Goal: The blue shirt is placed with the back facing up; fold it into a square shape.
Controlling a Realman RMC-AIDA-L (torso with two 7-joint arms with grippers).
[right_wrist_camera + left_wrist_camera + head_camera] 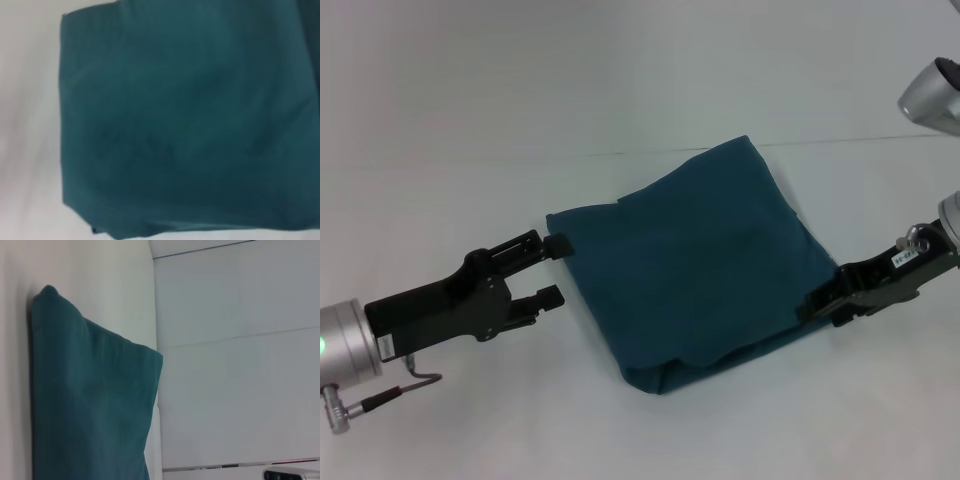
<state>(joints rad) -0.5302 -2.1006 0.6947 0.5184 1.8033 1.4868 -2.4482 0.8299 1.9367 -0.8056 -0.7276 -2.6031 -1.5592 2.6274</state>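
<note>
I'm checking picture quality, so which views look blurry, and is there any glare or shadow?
Head view: sharp, even light, no glare, faint shadow under the shirt. Left wrist view: soft, a dark shadow line along the shirt's edge. Right wrist view: blurriest, fabric texture smeared.

Head camera looks forward and down from well above. Both wrist cameras sit close. All three share the blue shirt [695, 265].

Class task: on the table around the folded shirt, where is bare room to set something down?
Bare table lies beyond the blue shirt and along the near edge. Crowded: the shirt's sides, with the open left tool and right tool.
</note>
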